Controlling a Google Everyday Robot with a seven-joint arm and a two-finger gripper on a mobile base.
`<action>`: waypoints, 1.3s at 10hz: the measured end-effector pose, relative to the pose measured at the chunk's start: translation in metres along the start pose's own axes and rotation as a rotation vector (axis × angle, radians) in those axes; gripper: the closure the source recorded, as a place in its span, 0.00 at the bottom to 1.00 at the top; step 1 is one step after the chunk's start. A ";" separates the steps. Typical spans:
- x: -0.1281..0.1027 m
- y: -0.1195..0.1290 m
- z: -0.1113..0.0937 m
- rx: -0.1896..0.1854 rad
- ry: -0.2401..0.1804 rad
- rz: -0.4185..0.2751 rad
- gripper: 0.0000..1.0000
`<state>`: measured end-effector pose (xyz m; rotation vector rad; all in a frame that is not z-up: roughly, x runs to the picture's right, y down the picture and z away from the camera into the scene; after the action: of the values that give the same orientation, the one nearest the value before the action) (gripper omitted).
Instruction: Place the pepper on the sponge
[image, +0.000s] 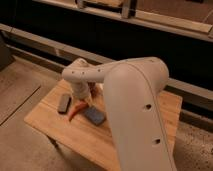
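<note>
A thin red-orange pepper lies on the wooden table, curving from under the gripper down to the left. Just to its right is the sponge, a flat blue-grey pad lying at an angle; pepper and sponge sit close together, and I cannot tell whether they touch. My gripper hangs at the end of the white arm, directly over the pepper's upper end. The arm hides the table behind it.
A narrow dark grey-brown block lies left of the pepper. The table's left and front edges drop to a speckled floor. A dark wall with horizontal rails runs behind the table.
</note>
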<state>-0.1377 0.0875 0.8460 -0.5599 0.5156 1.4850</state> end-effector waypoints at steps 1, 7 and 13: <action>0.000 0.001 0.002 0.005 0.002 -0.005 0.37; -0.004 0.003 -0.003 0.047 0.002 -0.012 0.95; -0.012 0.002 -0.009 0.076 0.003 0.021 1.00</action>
<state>-0.1401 0.0720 0.8465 -0.4987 0.5790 1.4780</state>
